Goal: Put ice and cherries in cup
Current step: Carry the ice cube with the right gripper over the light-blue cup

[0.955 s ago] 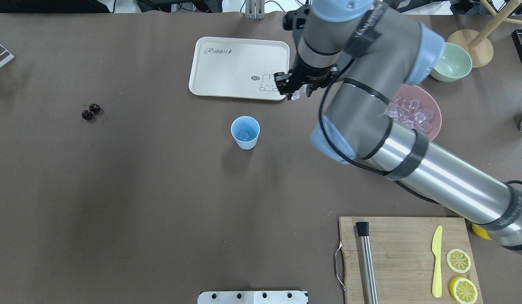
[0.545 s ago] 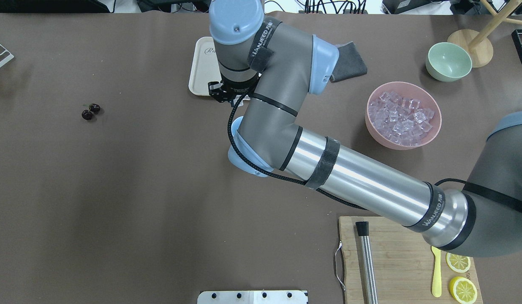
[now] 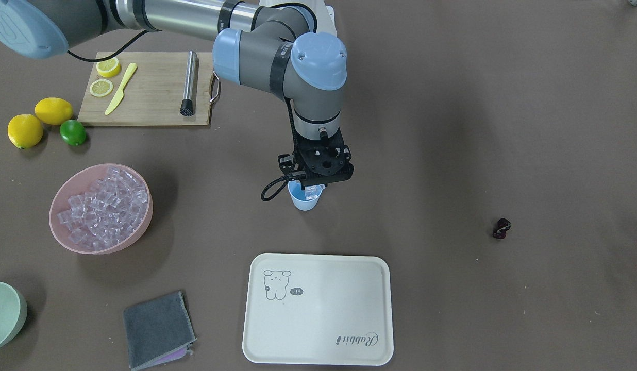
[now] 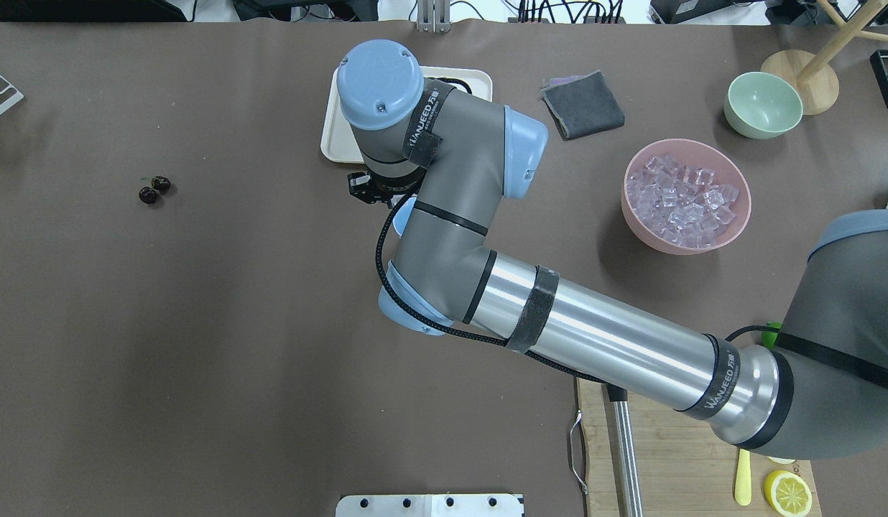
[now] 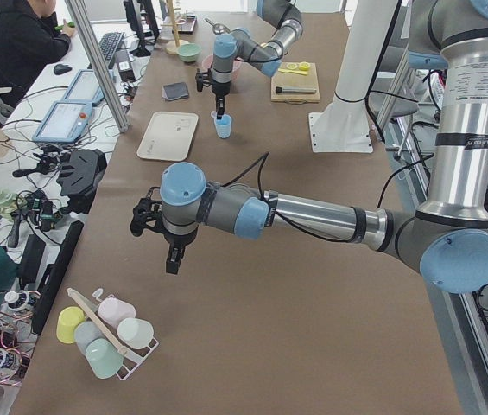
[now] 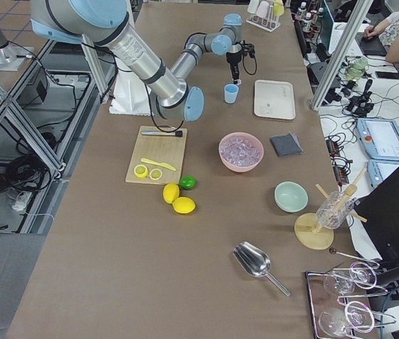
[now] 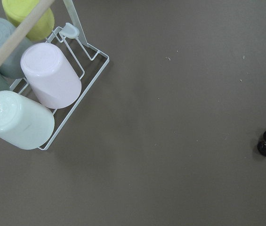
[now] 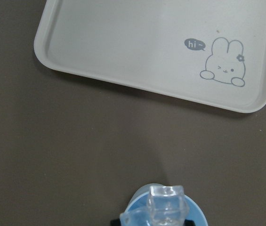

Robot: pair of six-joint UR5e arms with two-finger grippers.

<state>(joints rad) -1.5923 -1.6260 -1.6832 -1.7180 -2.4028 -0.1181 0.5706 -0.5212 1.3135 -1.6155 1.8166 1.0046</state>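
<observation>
Item: ice cube (image 8: 165, 203), clear with a faint pink cast, pinched in my right claw (image 3: 312, 186), whose fingers are closed narrow on two opposite faces. It hangs directly over the mouth of the cup (image 3: 304, 202), not yet let go. Handling, by my judgement: hard, stiff and very light, with glassy sides that are likely slick. It is best taken flat on parallel faces, never on corners, and released low so it does not bounce out. The cup itself looks light and easy to tip, so I should not touch its rim. Stock: more ice (image 3: 104, 206) fills the pink bowl (image 3: 61, 196), which in the overhead view sits at 3 o'clock of the cup, well apart. Item: cherries (image 3: 502, 228), a dark pair on the bare worktop, at 9 o'clock of the cup in that view and well apart. They are probably soft and prone to roll, so I would grip them gently where the stem joins or across one fruit. The tray (image 3: 318, 309) lies at 12 o'clock, near the cup. My left claw (image 5: 173, 264) hangs above the worktop far off, and I cannot tell whether it is wide or narrow. Change from a second ago: my right claw, already carrying the cube, was then at the tray's near corner, about 1 o'clock of the cup. The cup stood in plain sight with one cube in it. Now the claw is over the cup and my arm hides it from overhead. The cherries lie where they did.
</observation>
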